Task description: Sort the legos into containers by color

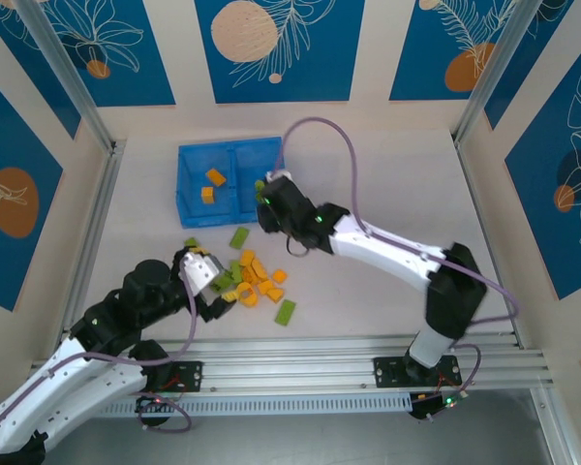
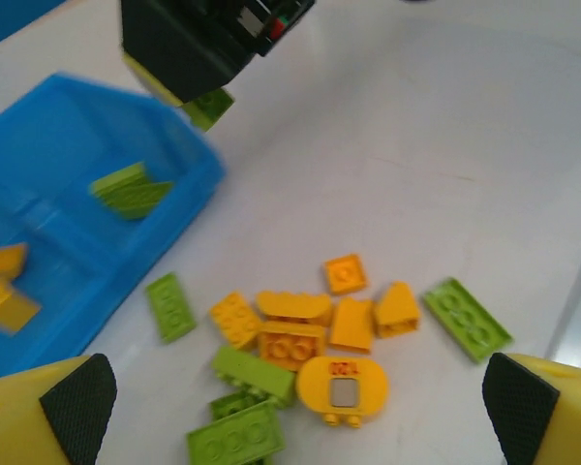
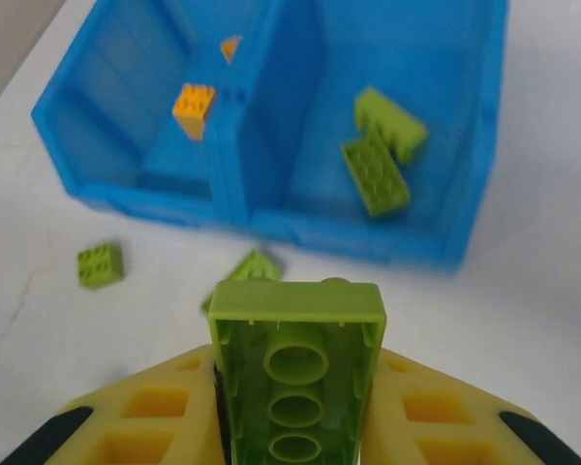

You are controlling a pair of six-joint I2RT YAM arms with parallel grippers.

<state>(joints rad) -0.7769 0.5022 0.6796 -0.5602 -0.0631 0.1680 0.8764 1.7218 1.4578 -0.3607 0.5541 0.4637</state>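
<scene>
Legos [image 1: 252,281], orange and green mixed, lie in a loose pile on the table [image 1: 387,174] just near of the tray [image 1: 186,208], with a few green ones scattered around; two orange bricks [image 1: 215,176] sit in the tray's left compartment and two green bricks [image 3: 375,174] in the right. Right gripper [image 1: 265,197] hovers at the tray's near right corner, its fingers clamped narrowly on a long green brick [image 3: 297,358]. Left gripper [image 1: 209,278] hangs over the pile's left edge, jaws spread wide and holding nothing.
</scene>
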